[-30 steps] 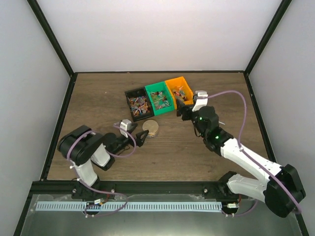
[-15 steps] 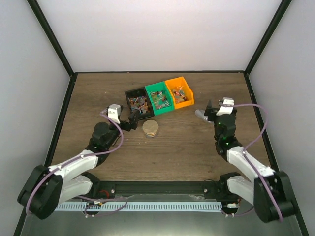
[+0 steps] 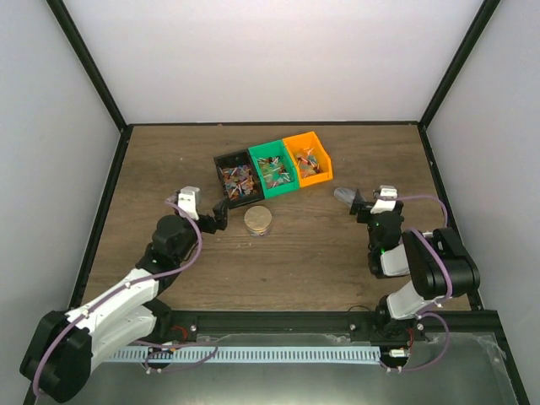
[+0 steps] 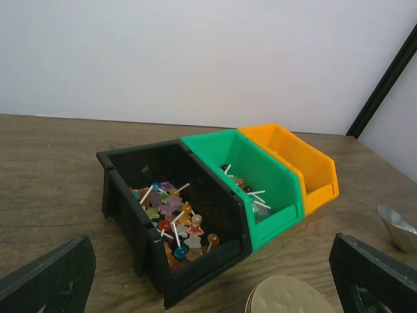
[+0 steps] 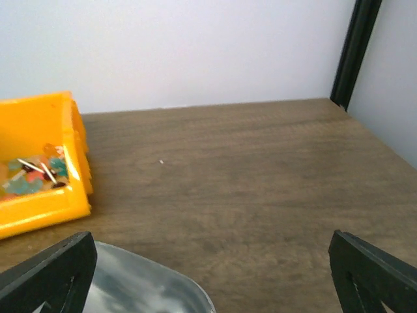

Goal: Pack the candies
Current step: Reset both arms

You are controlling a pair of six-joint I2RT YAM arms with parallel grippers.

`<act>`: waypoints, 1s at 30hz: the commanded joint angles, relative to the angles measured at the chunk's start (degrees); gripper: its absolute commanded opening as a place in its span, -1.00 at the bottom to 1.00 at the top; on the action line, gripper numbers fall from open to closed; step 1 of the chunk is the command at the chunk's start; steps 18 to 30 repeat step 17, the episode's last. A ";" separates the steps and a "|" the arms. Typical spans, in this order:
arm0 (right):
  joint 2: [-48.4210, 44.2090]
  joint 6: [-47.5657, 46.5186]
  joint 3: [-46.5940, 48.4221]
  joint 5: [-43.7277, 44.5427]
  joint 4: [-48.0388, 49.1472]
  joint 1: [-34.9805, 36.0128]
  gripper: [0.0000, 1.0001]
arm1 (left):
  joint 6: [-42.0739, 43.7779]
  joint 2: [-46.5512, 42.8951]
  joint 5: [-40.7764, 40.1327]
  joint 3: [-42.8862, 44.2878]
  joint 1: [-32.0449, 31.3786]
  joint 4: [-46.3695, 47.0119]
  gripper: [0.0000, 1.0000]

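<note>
The candies are small mixed-colour sweets on white sticks. They lie in the black bin [image 3: 238, 180], the green bin [image 3: 274, 171] and the orange bin [image 3: 309, 160]. The left wrist view shows them in the black bin [image 4: 171, 218] and the green bin [image 4: 246, 190]. My left gripper [image 3: 219, 214] is open and empty, high over the table just before the black bin, its fingers [image 4: 52, 277] wide apart. My right gripper [image 3: 364, 207] is open, right of the bins. The silver scoop [image 3: 344, 197] lies by its left finger [image 5: 49, 274]; I cannot tell if they touch.
A round beige lid [image 3: 259, 220] lies on the table in front of the black and green bins, also in the left wrist view [image 4: 287, 297]. The scoop shows at the right of the left wrist view [image 4: 396, 225]. Black frame posts and white walls bound the table.
My left arm has unfolded and moved its gripper from beside the lid toward the black bin. My right arm has pulled back from the orange bin to the right, and the scoop now lies there.
</note>
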 commanded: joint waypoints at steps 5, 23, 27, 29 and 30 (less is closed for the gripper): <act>0.19 -1.15 1.35 -4.06 6.59 -0.63 1.00 | -0.95 3.53 2.24 -0.68 0.30 0.98 1.00; 0.07 -1.10 1.03 -3.53 7.06 -0.67 1.00 | -0.64 2.34 3.07 -2.59 0.32 3.41 1.00; 0.07 -1.10 1.03 -3.53 7.06 -0.67 1.00 | -0.64 2.34 3.07 -2.59 0.32 3.41 1.00; 0.07 -1.10 1.03 -3.53 7.06 -0.67 1.00 | -0.64 2.34 3.07 -2.59 0.32 3.41 1.00; 0.07 -1.10 1.03 -3.53 7.06 -0.67 1.00 | -0.64 2.34 3.07 -2.59 0.32 3.41 1.00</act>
